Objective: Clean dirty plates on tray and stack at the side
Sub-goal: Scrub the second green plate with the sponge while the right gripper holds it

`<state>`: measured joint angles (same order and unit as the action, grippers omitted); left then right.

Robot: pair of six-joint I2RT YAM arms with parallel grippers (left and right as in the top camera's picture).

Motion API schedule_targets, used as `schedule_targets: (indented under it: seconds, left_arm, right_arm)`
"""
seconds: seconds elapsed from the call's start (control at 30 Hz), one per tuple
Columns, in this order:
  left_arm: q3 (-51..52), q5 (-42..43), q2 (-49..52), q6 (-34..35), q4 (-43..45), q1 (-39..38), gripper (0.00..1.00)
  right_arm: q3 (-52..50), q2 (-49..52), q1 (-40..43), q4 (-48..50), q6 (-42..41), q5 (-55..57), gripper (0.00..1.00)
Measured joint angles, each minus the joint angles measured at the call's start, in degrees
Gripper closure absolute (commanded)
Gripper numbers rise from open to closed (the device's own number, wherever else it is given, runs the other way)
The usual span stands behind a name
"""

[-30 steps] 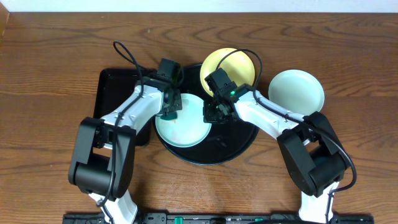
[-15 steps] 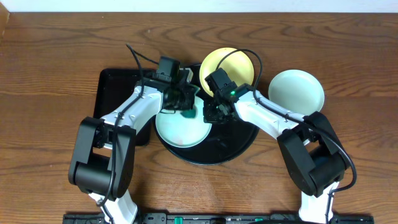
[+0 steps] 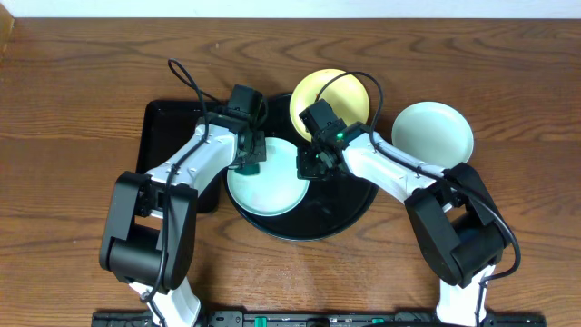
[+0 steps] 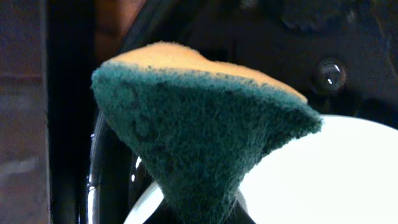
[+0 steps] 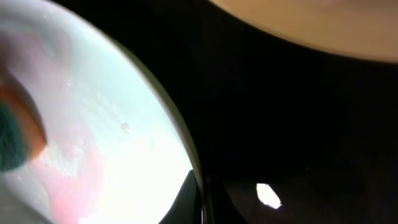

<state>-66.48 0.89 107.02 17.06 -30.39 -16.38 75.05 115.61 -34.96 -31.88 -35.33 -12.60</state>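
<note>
On the round black tray [image 3: 349,207] we see a mint plate [image 3: 263,183] at the left and a yellow plate [image 3: 343,98] at the back edge, while a second mint plate [image 3: 433,134] sits on the table [image 3: 82,82] to the right. Our left gripper [image 3: 250,156] is clamped on a green sponge [image 4: 199,137] at the first plate's back rim, near a pink smear [image 5: 74,180]. Our right gripper [image 3: 311,165] sits at that plate's right rim; it is shut.

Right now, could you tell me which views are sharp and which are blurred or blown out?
Overhead: evenly lit and sharp. Left wrist: sponge crisp, mint plate behind blown out white. Right wrist: soft focus, glint on the black tray.
</note>
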Motion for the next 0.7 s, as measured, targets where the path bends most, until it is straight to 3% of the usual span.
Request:
schedule_targets:
  seconds: [0.2,0.4,0.5,0.7]
  left_arm:
    - [0.0,13.0,0.0,-5.1,-0.5,1.3,0.92]
    - [0.6,22.8,0.0,-8.3,6.3,0.2,0.92]
    - [0.6,18.8,0.0,-7.8,9.8,0.0,0.92]
    - [0.5,-1.6,-0.1,1.3,8.7,-0.1,0.92]
  right_arm:
    - [0.0,0.0,0.0,0.0,0.0,0.3,0.99]
    - [0.0,0.0,0.0,0.1,0.0,0.1,0.99]
    - [0.0,0.0,0.0,0.1,0.0,0.1,0.99]
    - [0.0,0.0,0.0,0.1,0.0,0.0,0.99]
